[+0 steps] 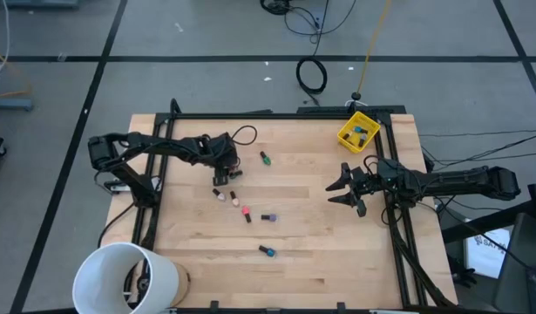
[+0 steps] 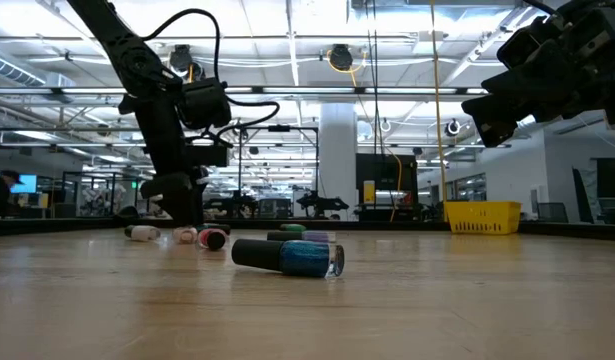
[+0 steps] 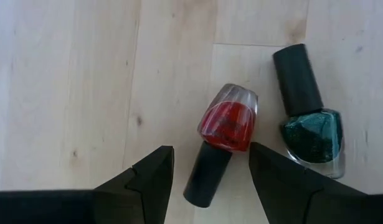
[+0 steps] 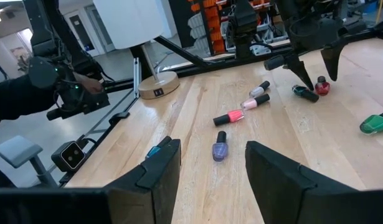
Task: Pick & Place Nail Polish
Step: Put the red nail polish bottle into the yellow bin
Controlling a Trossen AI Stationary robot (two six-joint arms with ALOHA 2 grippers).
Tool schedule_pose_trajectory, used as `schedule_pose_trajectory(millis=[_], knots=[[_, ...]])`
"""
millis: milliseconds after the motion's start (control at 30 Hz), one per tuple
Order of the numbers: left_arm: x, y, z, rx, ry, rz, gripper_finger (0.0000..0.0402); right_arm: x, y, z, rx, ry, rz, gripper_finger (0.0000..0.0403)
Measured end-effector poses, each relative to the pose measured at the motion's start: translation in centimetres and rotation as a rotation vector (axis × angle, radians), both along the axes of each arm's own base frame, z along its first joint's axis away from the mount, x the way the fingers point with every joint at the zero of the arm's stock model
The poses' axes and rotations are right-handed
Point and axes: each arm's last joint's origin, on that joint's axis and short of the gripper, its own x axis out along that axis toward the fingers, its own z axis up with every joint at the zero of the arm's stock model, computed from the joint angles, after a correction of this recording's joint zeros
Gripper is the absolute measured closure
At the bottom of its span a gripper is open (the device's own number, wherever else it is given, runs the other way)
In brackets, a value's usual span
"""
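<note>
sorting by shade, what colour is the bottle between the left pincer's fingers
Red, with a dark cap; clearest in the left wrist view.

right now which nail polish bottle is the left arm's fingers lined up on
The red bottle, lying between the open fingers of the left gripper. The teal bottle beside it lies outside them; the other bottles lie farther off.

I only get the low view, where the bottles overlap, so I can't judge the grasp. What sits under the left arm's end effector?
Observer: The left wrist view shows a red bottle lying between the open fingers of the left end effector.
Operator: Anything crowding it?
Observer: A teal bottle lies beside it, just outside one finger.
Operator: Where's the right arm?
Observer: From above, the right end effector waits open at the table's right side, near the yellow bin.
</note>
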Motion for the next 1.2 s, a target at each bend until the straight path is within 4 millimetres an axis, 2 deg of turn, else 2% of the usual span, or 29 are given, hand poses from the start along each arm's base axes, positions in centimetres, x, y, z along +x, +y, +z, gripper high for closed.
schedule_pose_trajectory(millis=[233, 600, 867, 1200], knots=[[0.0, -0.1, -0.3, -0.047, 0.004, 0.084, 0.0193, 0.0, 0.1, 0.0, 0.009, 0.001, 0.014, 0.0234], [-0.1, -0.6, -0.5, -0.241, -0.036, 0.262, 0.0193, 0.0, 0.1, 0.0, 0.017, 0.003, 0.026, 0.0234], [0.0, -1.1, -0.5, -0.217, -0.019, 0.305, 0.0192, 0.0, 0.1, 0.0, 0.019, 0.003, 0.026, 0.0234], [0.1, -1.8, -0.6, -0.198, -0.021, 0.506, 0.0192, 0.0, 0.1, 0.0, 0.017, 0.003, 0.026, 0.0234]])
